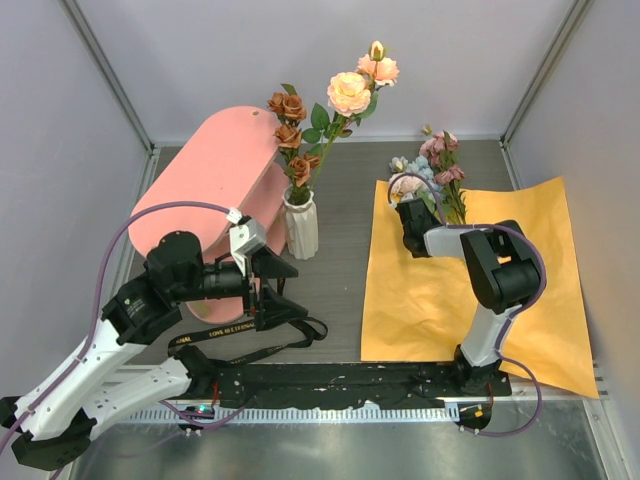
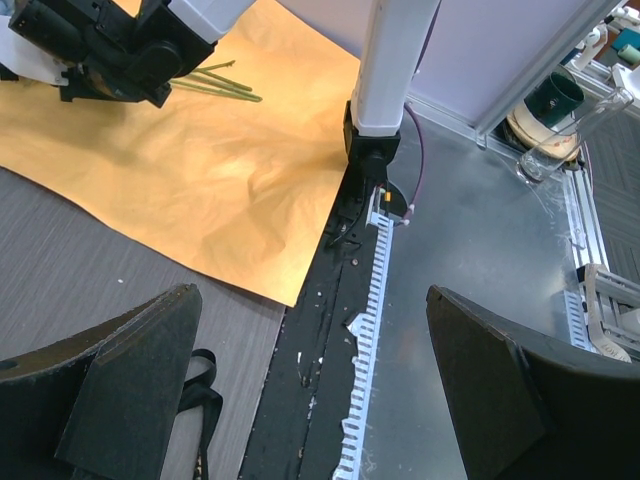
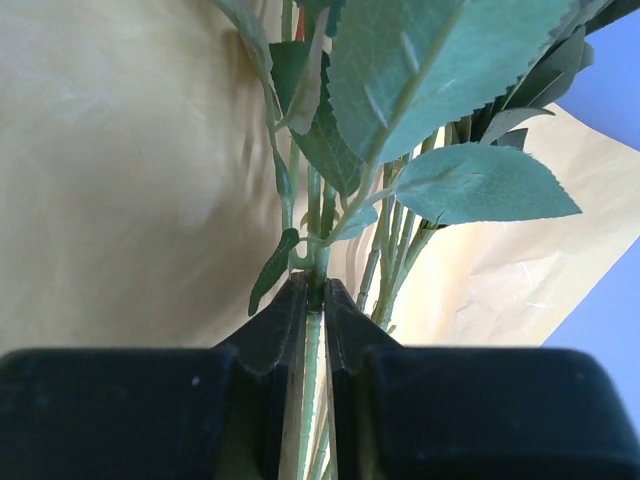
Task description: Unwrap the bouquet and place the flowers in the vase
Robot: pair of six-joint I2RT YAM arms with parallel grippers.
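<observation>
The paper sheet (image 1: 470, 300) is matt, creased orange, the vase (image 1: 301, 230) glossy ribbed white ceramic, the table (image 1: 345, 200) matt grey wood grain with a brushed metal edge (image 1: 380, 445), the ribbon (image 1: 222, 336) black printed cloth, the flower stem (image 3: 311, 400) smooth green plastic, its leaves (image 3: 480, 185) matt and veined.

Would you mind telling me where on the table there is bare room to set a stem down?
Free: the grey table strip between the vase and the orange paper, and the paper's near left half. Crowded: the paper's far edge, where the right gripper pinches one of the remaining flowers, and around the ribbon.
</observation>
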